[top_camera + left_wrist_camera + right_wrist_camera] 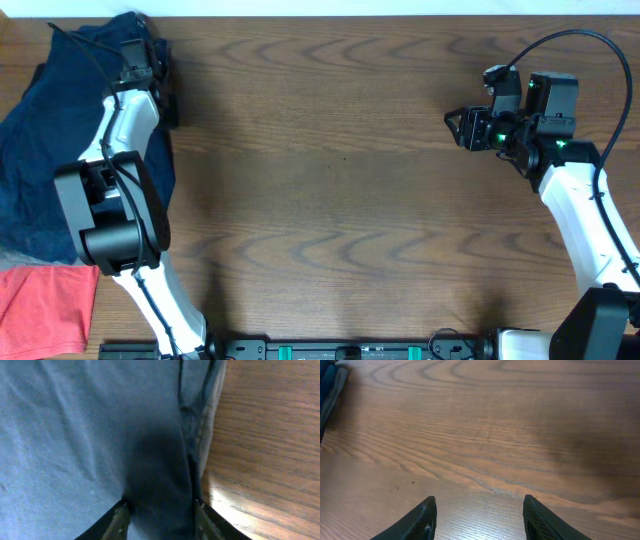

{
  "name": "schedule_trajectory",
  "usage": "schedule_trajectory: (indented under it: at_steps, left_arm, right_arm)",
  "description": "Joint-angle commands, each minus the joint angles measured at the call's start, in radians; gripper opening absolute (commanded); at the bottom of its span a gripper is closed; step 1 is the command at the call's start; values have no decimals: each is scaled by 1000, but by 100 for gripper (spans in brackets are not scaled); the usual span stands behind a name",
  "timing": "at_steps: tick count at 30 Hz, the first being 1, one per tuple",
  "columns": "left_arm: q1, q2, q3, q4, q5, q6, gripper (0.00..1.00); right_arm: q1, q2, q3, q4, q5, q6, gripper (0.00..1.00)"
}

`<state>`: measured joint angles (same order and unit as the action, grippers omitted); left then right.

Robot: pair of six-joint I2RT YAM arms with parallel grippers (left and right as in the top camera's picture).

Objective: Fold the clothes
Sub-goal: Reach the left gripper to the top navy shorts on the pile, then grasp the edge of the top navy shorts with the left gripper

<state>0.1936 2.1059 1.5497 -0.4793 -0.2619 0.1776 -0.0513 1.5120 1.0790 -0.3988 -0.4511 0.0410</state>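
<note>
The dark navy shorts (40, 150) lie bunched in a heap at the table's far left edge. My left gripper (155, 75) is down on the heap's upper right edge. In the left wrist view the blue cloth (75, 435) fills most of the frame, and the left gripper (160, 510) has its fingers apart, pressed into the cloth, with a dark fold between them. A seamed edge of the cloth (200, 425) runs along the bare wood. My right gripper (458, 128) hovers open and empty over the right side of the table, and shows the same in its wrist view (479, 510).
A coral-red garment (40, 310) lies at the front left corner, touching the navy heap. The brown wooden table (340, 200) stretches between the arms. A corner of dark cloth (330, 385) shows at the top left of the right wrist view.
</note>
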Motion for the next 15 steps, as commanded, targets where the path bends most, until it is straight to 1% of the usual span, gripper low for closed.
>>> schedule_trajectory:
  at_steps: [1,10,11,13,14,15]
  left_arm:
    - [13,11,10,3,-9,-7,40]
    - [13,60,7,14,-9,-7,40]
    - [13,64,7,12,-9,-7,35]
    - [13,63,7,10,-10,-7,20]
    - [13,59,7,10,-11,-7,10]
    - [13,55,8,11,-14,-7,6]
  right_arm:
    - [22,7,19,5,2,-4,53]
    - [22,7,19,6,3,-4,53]
    - [22,7,19,6,3,-4,54]
    - [22,7,19,6,3,-4,54]
    - [22,7,19,6,3,-4,54]
    - [22,7,19,6,3,-4,54]
